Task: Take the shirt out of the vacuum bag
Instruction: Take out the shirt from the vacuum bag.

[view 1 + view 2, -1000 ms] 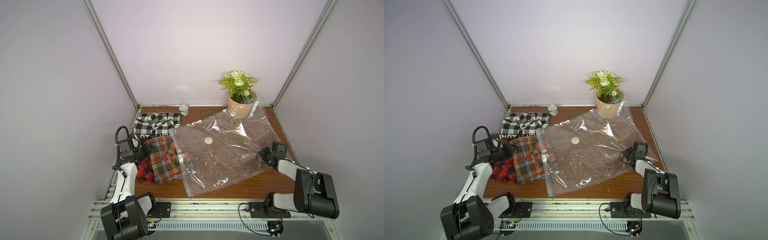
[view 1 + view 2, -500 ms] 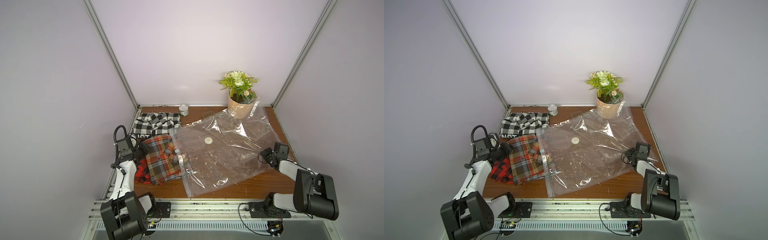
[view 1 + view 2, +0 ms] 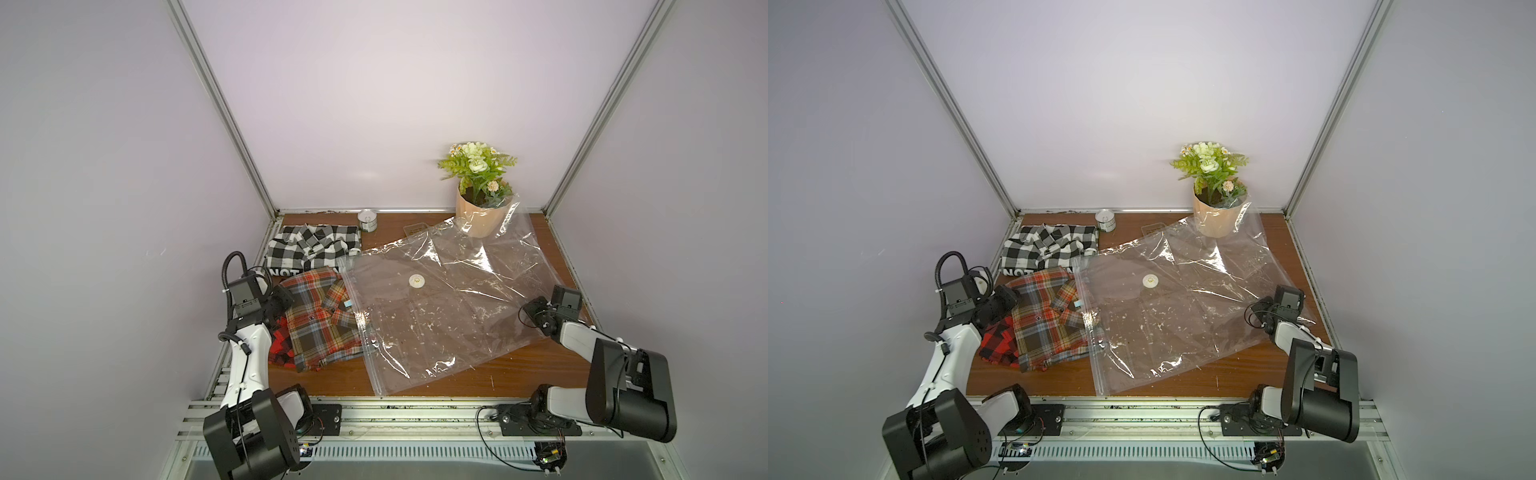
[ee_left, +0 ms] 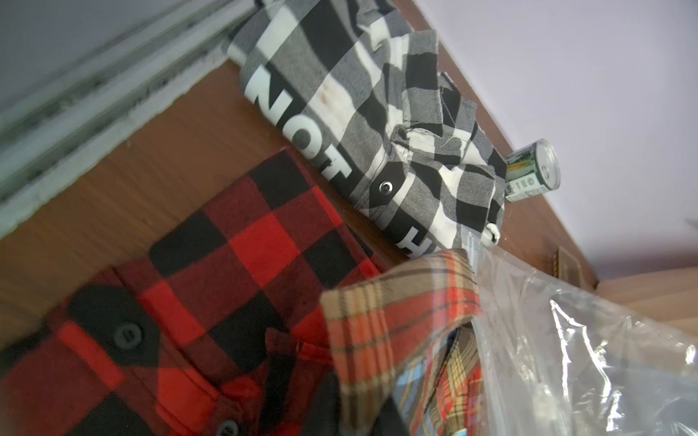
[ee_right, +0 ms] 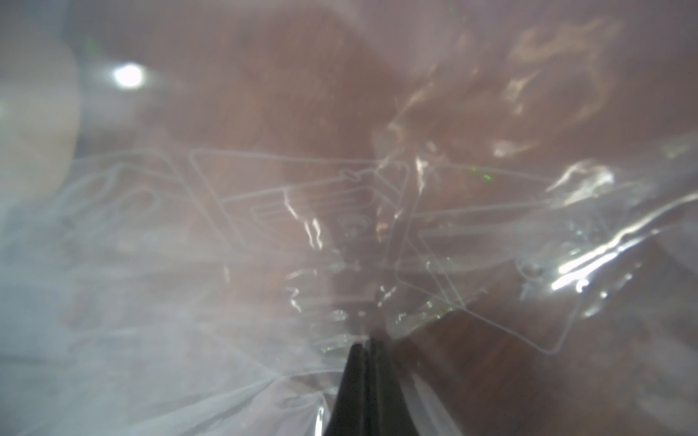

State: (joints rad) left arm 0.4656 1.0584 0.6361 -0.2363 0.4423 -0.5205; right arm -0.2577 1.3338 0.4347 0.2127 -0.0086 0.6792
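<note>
Seen from the front of the counter [image 3: 457,378], left to right. The left hand [image 3: 279,302] is low at the left edge of the clothes, holding the plaid shirt by its left end; its fingers are hidden in both top views. A red-and-black check shirt [image 3: 279,347] lies flat on the wood at the near left. Behind it, against the back-left corner, lies a black-and-white check shirt [image 3: 309,249] with white lettering. The plaid shirt [image 3: 322,326], brown with orange and blue lines, rests folded on top of the red-and-black one. Nearly all of it lies outside the vacuum bag [image 3: 449,328]; its right edge meets the bag's zip-seal edge, and the left wrist view shows clear plastic [image 4: 566,358] lapping that edge. A small can [image 3: 368,219] stands at the back wall. The vacuum bag lies spread over the middle and right of the counter, crinkled and see-through, with its round white valve [image 3: 416,281] facing up. Its far corner leans against a potted plant [image 3: 478,208] at the back right. The right hand [image 3: 527,319] sits at the bag's right edge, its fingers [image 5: 364,362] pressed together and pinching the plastic.
</note>
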